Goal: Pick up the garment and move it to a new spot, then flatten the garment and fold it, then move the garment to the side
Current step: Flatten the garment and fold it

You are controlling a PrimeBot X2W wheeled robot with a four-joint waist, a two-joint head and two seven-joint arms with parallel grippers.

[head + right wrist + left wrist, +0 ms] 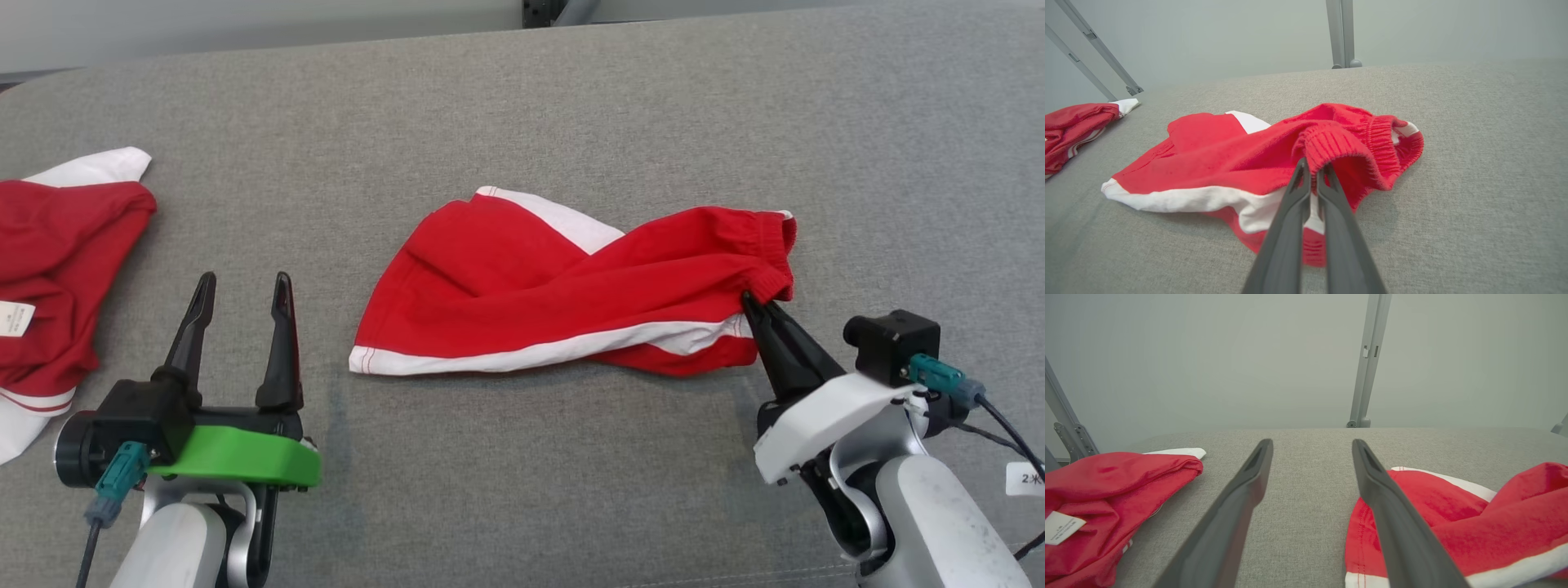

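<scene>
On the grey fabric surface [571, 98], red-and-white cloth shorts [563, 286] lie at centre; a second red-and-white garment [57, 261] lies at nine o'clock.

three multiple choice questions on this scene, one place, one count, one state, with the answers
1. Where does the right gripper grip the red fabric shorts with white stripes? A: elastic waistband. B: leg hem. C: middle.
2. How many red garments lie on the grey fabric surface? A: one. B: two. C: three.
3. The left gripper is: A: open, empty. B: shut on the shorts. C: shut, empty.
Answers: 1 A, its shut fingers pinch the elastic waistband. 2 B, a second red-and-white garment lies at the left. 3 A, its fingers stand apart with nothing between them.
</scene>
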